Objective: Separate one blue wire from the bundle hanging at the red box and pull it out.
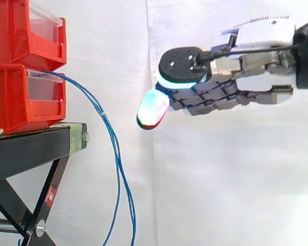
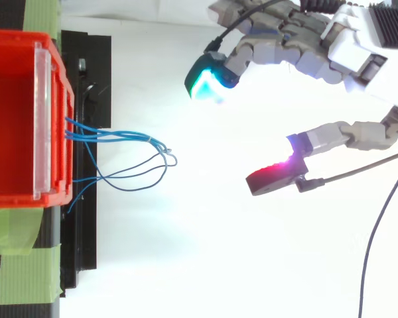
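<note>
The hand (image 1: 231, 95) comes in from the right and it is released: its fingers are stretched almost straight toward the left, the thumb stands apart from them, and nothing is between them. In the side view the front fingertip pad (image 1: 153, 110) glows white, green and red and points a little downward. In the top view one pad (image 2: 209, 83) glows cyan and the thumb pad (image 2: 275, 175) glows red and magenta, with a wide open gap between the two.

To the left of the hand hang the blue wires (image 1: 113, 148). They come out at the front of the lower red bin (image 1: 15, 97), just at its clear front plate (image 1: 43, 84), bend over and fall down in front of the black stand (image 1: 25, 148). From above, the wires (image 2: 129, 136) spread out from the bin's front as several thin loops that cross each other. The hand does not touch them; a free space lies between the pads and the closest loop.

A second red bin (image 1: 20, 31) is stacked on the lower one. Green tape (image 2: 26, 265) lies on the stand beside the bin. A white curtain (image 1: 220, 179) is behind everything.
</note>
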You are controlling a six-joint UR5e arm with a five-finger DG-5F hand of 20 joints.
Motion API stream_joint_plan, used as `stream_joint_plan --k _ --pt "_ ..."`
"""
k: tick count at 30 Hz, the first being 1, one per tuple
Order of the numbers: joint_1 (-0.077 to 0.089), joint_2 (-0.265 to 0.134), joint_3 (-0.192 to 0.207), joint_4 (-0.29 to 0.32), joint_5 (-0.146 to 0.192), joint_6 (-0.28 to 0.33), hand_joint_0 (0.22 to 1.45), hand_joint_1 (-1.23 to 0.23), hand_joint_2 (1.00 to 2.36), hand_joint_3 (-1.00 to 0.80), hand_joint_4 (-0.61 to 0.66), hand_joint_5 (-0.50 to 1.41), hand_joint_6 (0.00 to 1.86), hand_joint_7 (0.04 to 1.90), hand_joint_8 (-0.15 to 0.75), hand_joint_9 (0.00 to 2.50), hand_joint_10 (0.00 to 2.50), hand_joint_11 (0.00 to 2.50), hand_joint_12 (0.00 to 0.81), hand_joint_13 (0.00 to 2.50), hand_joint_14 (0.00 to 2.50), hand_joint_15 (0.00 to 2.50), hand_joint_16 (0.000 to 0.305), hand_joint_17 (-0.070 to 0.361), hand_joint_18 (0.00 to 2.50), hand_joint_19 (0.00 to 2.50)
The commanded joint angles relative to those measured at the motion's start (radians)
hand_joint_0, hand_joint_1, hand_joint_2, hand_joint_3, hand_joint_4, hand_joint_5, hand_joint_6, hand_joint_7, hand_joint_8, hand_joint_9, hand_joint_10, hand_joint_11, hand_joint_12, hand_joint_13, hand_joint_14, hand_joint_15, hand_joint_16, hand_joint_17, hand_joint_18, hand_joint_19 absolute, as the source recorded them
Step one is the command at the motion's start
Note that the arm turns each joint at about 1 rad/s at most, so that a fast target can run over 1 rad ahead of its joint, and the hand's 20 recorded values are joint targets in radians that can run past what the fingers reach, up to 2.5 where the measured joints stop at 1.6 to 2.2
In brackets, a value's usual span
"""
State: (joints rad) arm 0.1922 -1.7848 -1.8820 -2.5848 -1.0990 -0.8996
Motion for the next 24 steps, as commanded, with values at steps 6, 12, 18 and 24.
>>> stream_joint_plan --k 6,12,18,24 --pt "-0.007 -0.064 -0.008 0.153 0.005 0.008 0.5 -0.5 1.0 -0.5 0.29 -0.2 0.5 0.93 0.282 0.17 0.0 0.07 0.348 0.0 0.0 0.13 0.064 0.143 0.0 0.0" --pt "-0.007 -0.088 -0.008 0.256 0.011 -0.03 0.5 -0.5 1.0 -0.5 0.29 -0.2 0.5 0.93 0.281 0.17 0.0 0.06 0.348 0.0 0.0 0.13 0.063 0.143 0.0 0.0" --pt "-0.007 -0.134 -0.008 0.284 0.01 -0.047 0.51 -0.5 1.0 -0.5 0.29 -0.2 0.5 0.94 0.284 0.18 0.0 0.07 0.348 0.0 0.0 0.13 0.063 0.142 0.0 0.0" --pt "-0.005 -0.166 -0.008 0.383 0.007 -0.035 0.51 -0.51 1.0 -0.5 0.29 -0.2 0.5 0.95 0.282 0.18 0.0 0.06 0.349 0.0 0.0 0.13 0.063 0.141 0.0 0.0"
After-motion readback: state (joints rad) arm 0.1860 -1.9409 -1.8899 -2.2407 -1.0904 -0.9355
